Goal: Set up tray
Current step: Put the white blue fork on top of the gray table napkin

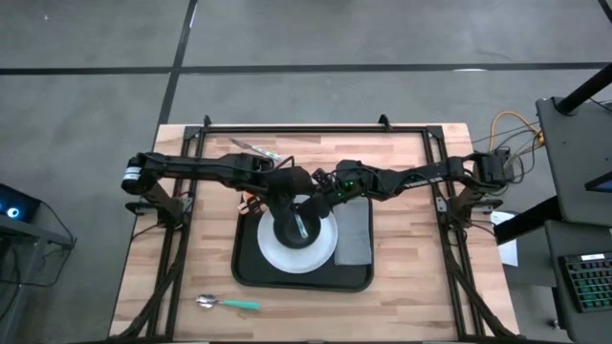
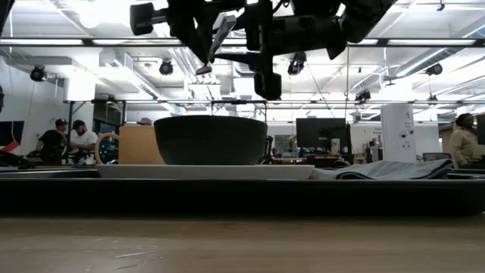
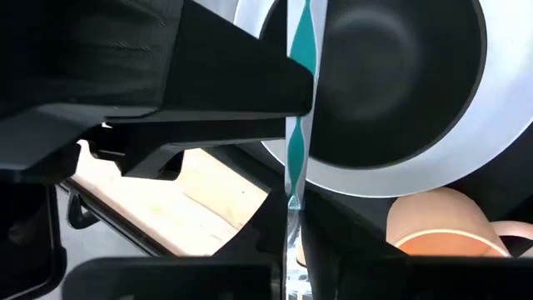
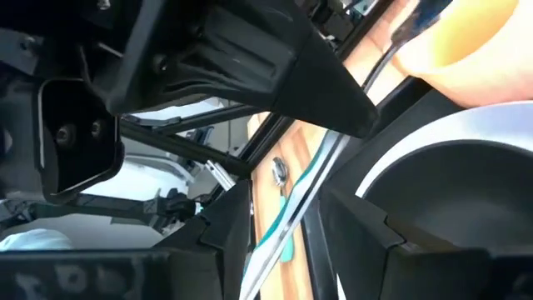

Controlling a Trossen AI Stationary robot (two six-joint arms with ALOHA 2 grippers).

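A black tray [image 1: 304, 283] holds a white plate [image 1: 322, 252] with a dark bowl [image 1: 287, 234] on it and a grey folded napkin [image 1: 352, 234] to the plate's right. My left gripper [image 3: 291, 237], above the bowl, is shut on a teal-handled utensil [image 3: 298, 125]. The handle slants down over the bowl [image 2: 211, 140]. My right gripper [image 4: 279, 242] has come in from the right at about the same height. Its fingers stand on either side of the utensil's handle [image 4: 287, 229] with a gap between them. My left gripper pinches the utensil's bare metal part [image 3: 291, 218], just past the end of the teal handle, between its two fingers. The fingers slant steeply down. The utensil is lifted clear and its handle [image 1: 302, 227] hangs below the fingers over the bowl. My right gripper has one finger [image 3: 250, 75] close against the handle, nearly level from the table's right. I cannot tell whether it touches.
A teal-handled spoon [image 1: 229, 304] lies on the wood near the table's near edge, left of the tray. A silver utensil [image 1: 256, 150] lies toward the far edge. A tan cup [image 3: 441, 225] stands just left of the plate, under the left arm.
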